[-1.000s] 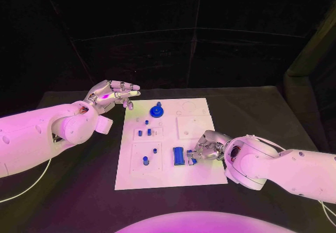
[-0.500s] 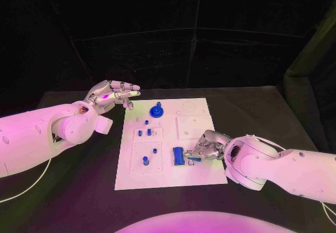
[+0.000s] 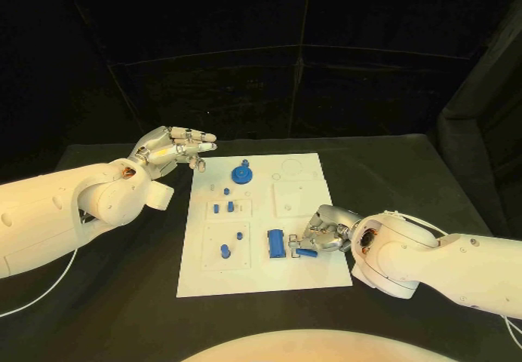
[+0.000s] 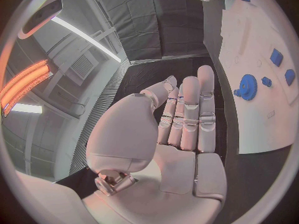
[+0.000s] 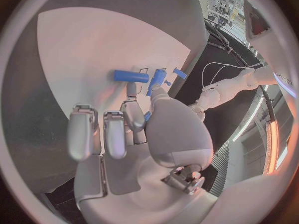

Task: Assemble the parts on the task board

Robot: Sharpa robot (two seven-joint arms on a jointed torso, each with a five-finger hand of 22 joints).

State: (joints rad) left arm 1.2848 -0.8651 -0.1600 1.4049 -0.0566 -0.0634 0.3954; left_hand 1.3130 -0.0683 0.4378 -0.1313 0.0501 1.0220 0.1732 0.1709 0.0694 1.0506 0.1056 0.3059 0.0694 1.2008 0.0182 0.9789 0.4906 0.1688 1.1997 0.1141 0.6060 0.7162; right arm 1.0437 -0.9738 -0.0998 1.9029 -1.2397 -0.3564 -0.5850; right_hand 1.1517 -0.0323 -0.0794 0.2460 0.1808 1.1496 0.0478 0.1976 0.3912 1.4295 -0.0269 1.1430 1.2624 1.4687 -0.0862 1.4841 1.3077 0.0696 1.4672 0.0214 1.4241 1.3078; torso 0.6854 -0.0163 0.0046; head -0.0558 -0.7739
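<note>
The white task board (image 3: 261, 268) lies in the middle of the black table. My right hand (image 3: 323, 235) hovers at the board's right edge with a small blue peg (image 3: 305, 253) at its fingertips, just right of a blue block (image 3: 277, 243). The right wrist view shows the peg (image 5: 131, 75) past a fingertip and the block (image 5: 158, 77) beside it. A blue gear (image 3: 241, 175) stands near the board's far edge. My left hand (image 3: 174, 149) hovers open beyond the board's far left corner, holding nothing; its flat fingers (image 4: 190, 112) point toward the gear (image 4: 248, 87).
Several small blue pieces (image 3: 224, 206) sit in the board's left recesses, with two more (image 3: 225, 250) lower down. The board's right half has pale square and round recesses (image 3: 292, 197). Black table (image 3: 403, 173) surrounds the board on all sides.
The small blue peg at the right hand's fingertips has shifted slightly, so it now lies level beside the blue block. The left hand has not moved.
</note>
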